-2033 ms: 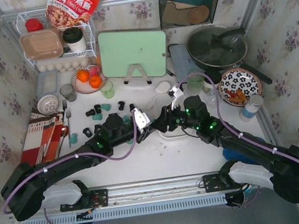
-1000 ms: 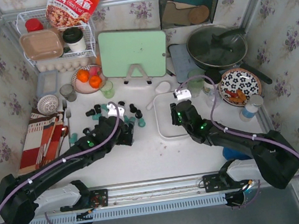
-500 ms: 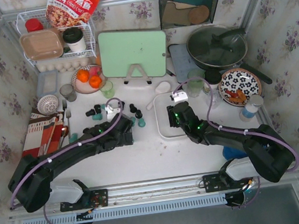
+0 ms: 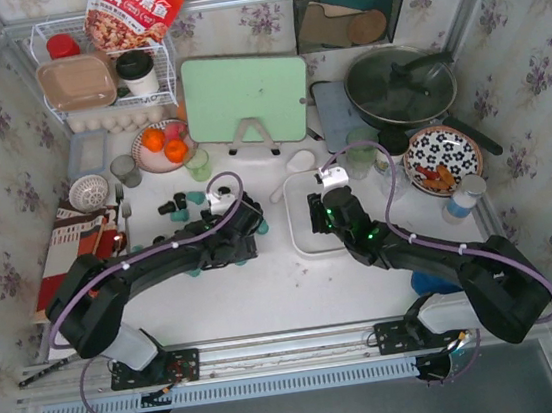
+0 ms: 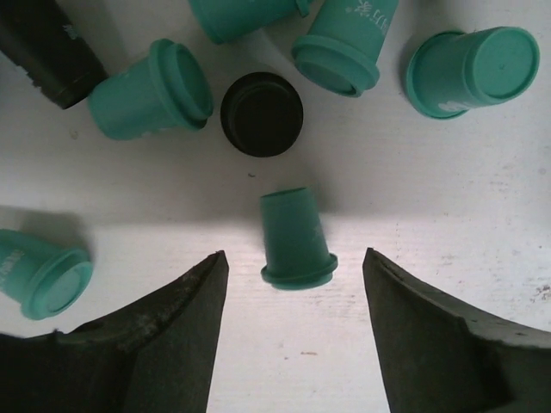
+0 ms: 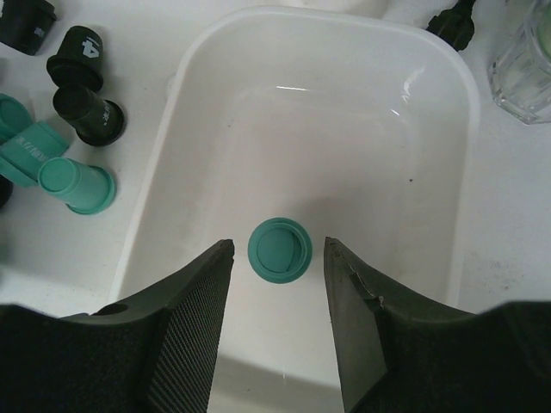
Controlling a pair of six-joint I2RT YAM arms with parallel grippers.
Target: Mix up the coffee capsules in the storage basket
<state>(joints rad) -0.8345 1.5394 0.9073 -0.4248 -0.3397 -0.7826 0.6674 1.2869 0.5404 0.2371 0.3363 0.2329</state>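
The white storage basket holds one teal capsule, standing between the tips of my open right gripper just above it. In the top view the basket lies at the table's middle under my right gripper. My left gripper is open low over the table, with a teal capsule lying on its side between the fingertips. Around it lie several teal capsules and a black one. In the top view my left gripper is left of the basket, among the loose capsules.
A clear glass stands by the basket's far right corner. Black capsules lie left of the basket. Behind are a green cutting board, a pan, a patterned plate, a fruit plate and a wire rack.
Two seconds ago both grippers met at the basket's left edge. The right one has moved over the basket. The left one swung back to the loose capsules, then shifted right.
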